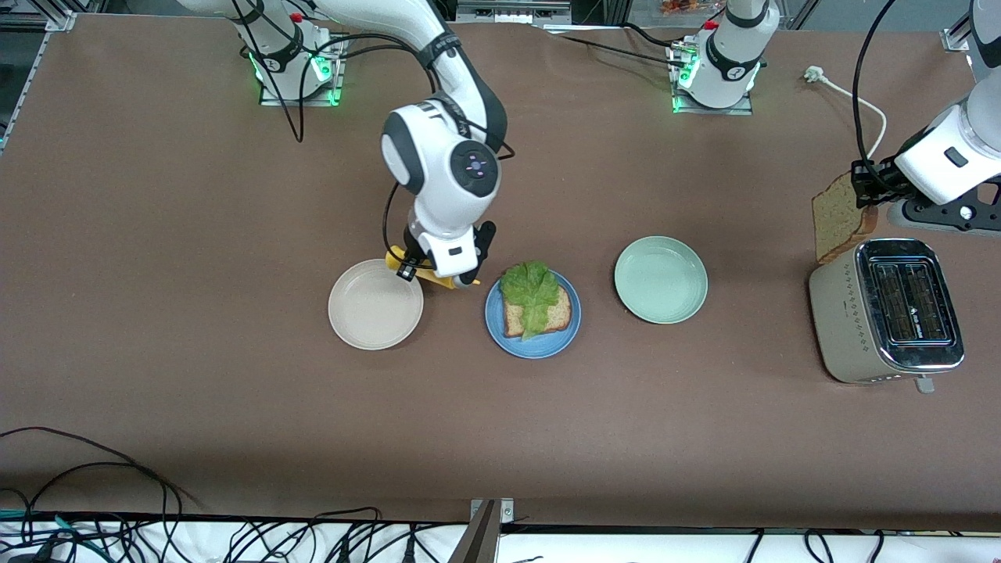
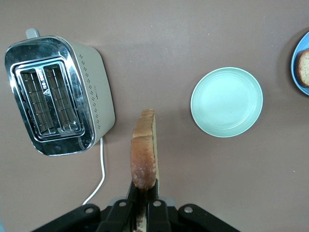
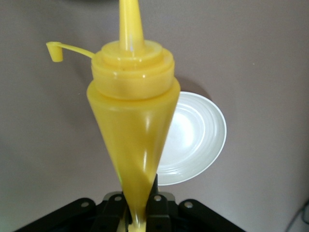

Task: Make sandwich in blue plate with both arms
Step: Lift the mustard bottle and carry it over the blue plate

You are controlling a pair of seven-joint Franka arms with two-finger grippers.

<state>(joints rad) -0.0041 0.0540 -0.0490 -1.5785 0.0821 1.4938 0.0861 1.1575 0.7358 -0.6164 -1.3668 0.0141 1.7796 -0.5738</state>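
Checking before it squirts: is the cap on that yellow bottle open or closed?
Open. The yellow squeeze bottle shows a bare nozzle, with its small cap dangling aside on its tether.

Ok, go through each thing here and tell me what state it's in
Blue plate: holds one bread slice topped with lettuce.
Beige plate: bare.
Green plate: bare.
Toaster: slots vacant.
Left gripper: shut on second bread slice, beside toaster.
Right gripper: shut on yellow bottle, cap off.
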